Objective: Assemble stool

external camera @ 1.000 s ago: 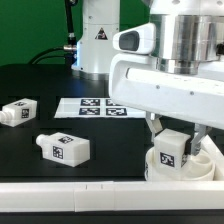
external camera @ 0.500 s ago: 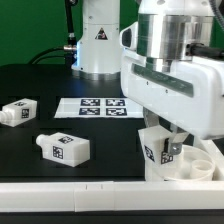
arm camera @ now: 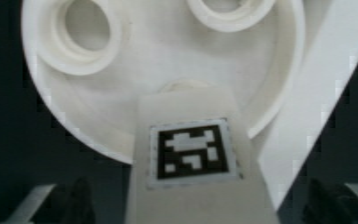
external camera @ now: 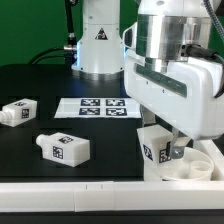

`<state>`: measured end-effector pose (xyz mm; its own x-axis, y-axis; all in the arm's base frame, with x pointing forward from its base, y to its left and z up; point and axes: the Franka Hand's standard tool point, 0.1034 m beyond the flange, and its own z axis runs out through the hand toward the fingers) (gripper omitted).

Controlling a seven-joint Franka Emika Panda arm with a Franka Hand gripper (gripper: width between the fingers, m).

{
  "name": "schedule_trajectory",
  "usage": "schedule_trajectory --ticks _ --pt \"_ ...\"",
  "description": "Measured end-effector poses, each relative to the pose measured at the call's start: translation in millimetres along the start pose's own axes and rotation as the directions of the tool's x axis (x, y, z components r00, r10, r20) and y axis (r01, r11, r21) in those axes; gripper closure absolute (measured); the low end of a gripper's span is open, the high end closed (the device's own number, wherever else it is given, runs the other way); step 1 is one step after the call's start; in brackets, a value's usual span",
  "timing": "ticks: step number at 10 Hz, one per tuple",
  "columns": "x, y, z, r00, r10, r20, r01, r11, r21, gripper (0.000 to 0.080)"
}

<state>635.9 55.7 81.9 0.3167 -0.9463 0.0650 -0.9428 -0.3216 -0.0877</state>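
Observation:
The stool's round white seat point(external camera: 197, 171) lies at the exterior view's lower right, against the rail. One white leg point(external camera: 154, 146) with a square tag stands upright in it. My gripper point(external camera: 172, 148) hangs right over that leg. In the wrist view the leg point(arm camera: 202, 125) rises between the fingers point(arm camera: 60, 205), with a dark gap on either side, so the gripper point(arm camera: 197, 208) is open and holds nothing. The seat point(arm camera: 158, 70) fills the background, with two round sockets showing.
Two loose tagged legs point(external camera: 18, 112) point(external camera: 64, 148) lie on the black table at the exterior view's left. The marker board point(external camera: 95, 107) lies flat behind them. A long white rail point(external camera: 70, 190) runs along the front edge. The robot base point(external camera: 98, 40) stands at the back.
The gripper turned the leg in the seat, so its tag now faces the exterior view's left. The jaws have since let go of the leg and stand apart from it.

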Motion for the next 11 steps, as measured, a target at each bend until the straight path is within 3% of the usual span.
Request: schedule_trajectory --ticks 2,5,6,8,9,11 --pt "0.4 -1.2 -23.6 0.999 -0.026 0.031 0.026 1.0 -0.012 0.0155" --pt "0.2 -1.2 -18.1 0.999 -0.028 0.024 0.029 1.0 -0.01 0.015" --pt "3.1 -0.2 -18.5 0.998 -0.057 0.023 0.057 0.998 0.002 0.015" --pt "22.0 19.5 -21.5 0.991 -0.13 0.024 0.13 0.991 0.036 0.015" --pt "30.9 29.6 -21.6 0.978 -0.206 0.021 0.205 0.978 0.044 0.015" --pt "30.8 30.9 -21.2 0.977 -0.214 0.024 0.213 0.976 0.041 0.015"
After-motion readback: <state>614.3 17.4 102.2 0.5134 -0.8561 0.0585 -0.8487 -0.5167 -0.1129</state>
